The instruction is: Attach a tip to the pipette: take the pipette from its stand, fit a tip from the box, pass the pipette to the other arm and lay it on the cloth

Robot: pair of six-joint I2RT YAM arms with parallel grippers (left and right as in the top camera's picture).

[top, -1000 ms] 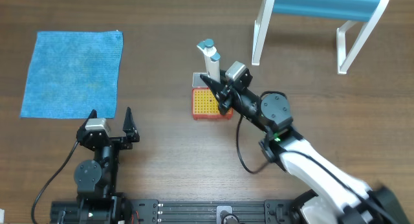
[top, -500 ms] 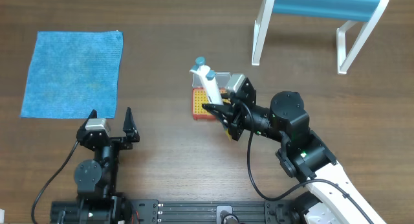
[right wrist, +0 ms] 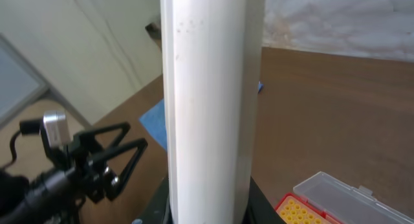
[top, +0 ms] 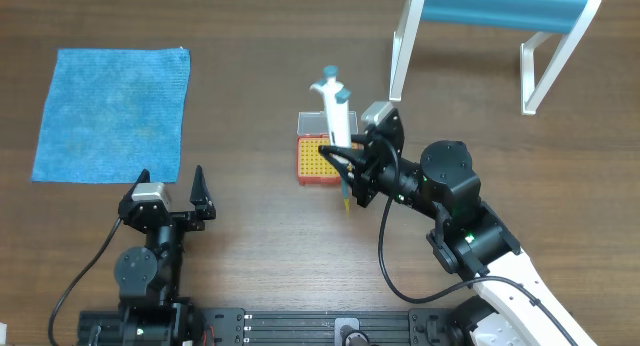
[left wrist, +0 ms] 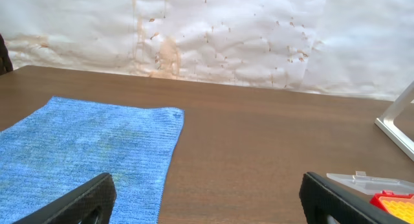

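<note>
My right gripper (top: 347, 163) is shut on the white pipette (top: 335, 111), which stands nearly upright above the near right corner of the tip box (top: 314, 161). The pipette's blue-capped head points away from the arms, and a thin yellow tip (top: 346, 199) shows at its lower end. In the right wrist view the pipette's white barrel (right wrist: 210, 107) rises between the fingers. The blue cloth (top: 112, 114) lies flat at the far left. My left gripper (top: 170, 189) rests open near its base, just short of the cloth's near edge, holding nothing.
The tip box's clear lid (top: 312, 121) lies open behind it. The blue-topped white pipette stand (top: 500, 16) stands at the far right. Bare wooden table (top: 250, 106) separates cloth and box. The left wrist view shows the cloth (left wrist: 84, 153) and the box corner (left wrist: 396, 206).
The right arm has swung the pipette from a leftward lean to nearly upright and shifted it toward the box's near edge. The left arm has stayed still.
</note>
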